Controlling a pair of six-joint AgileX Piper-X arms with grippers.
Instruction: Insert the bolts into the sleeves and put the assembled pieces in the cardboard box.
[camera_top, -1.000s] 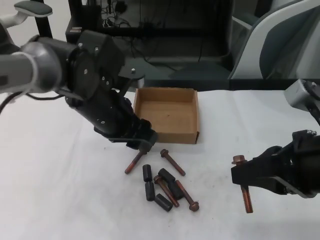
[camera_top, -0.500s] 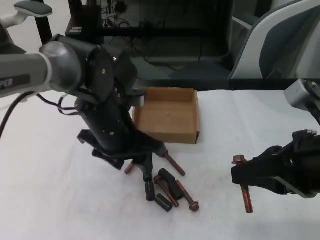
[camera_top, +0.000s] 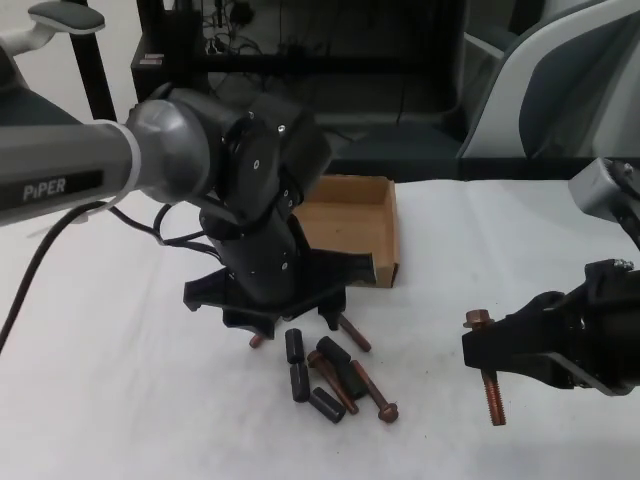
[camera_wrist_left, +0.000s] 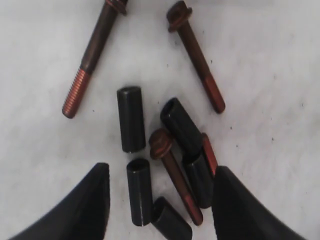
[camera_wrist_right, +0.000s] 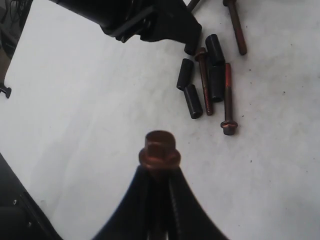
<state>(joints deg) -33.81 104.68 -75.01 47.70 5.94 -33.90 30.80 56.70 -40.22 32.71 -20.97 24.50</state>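
**No pair made yet: 0 boxed, all left to do**

Bench (camera_top: 90, 400), white cover. L arm (camera_top: 250, 190) bulks large in the high view. L gripper (camera_wrist_left: 161, 170) is low over the pile, fingers spread wide, nothing held. Box (camera_top: 372, 270) sits just behind the pile. No pieces in the part that shows; the rest is hidden by the L arm. R gripper (camera_top: 487, 352) is well apart from the pile, fingers closed on a bolt (camera_wrist_right: 160, 147) just under its head, shank hanging down, off the bench. Pile: 4 loose bolts (camera_wrist_left: 197, 60) and 5 sleeves (camera_wrist_left: 131, 119), all flat, none mated, some touching. Est.: at the start. Still to do: pick a sleeve, mate w/ the held bolt, box it, repeat for the rest.
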